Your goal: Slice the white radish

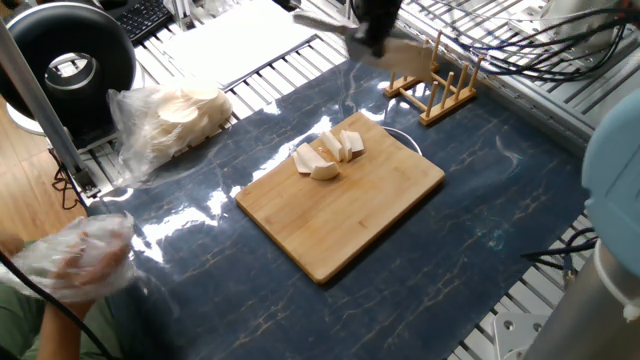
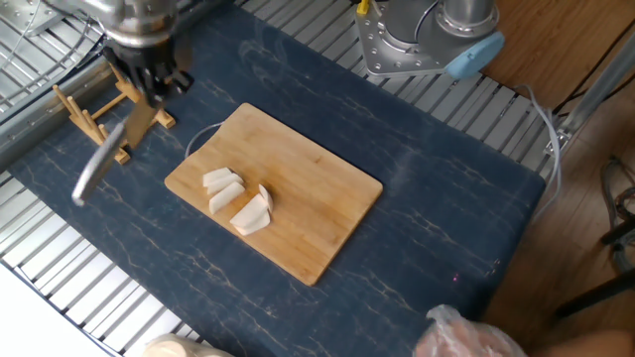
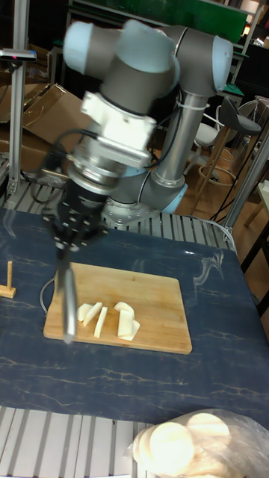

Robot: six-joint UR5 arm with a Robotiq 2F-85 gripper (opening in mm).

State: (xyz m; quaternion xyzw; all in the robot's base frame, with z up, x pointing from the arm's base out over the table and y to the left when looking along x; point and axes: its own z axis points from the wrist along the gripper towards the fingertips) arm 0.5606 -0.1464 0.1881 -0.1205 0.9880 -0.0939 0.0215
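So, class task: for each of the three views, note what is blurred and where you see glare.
One fixed view: the gripper is motion-smeared, with glare on the mat. The other fixed view: the knife is streaked. Tall fixed view: arm and knife are blurred; the white radish is sharp.

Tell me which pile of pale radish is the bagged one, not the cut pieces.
The heap of round slices wrapped in clear plastic, lying on the metal slats off the cutting board. The white radish wedges lie bare on the board.
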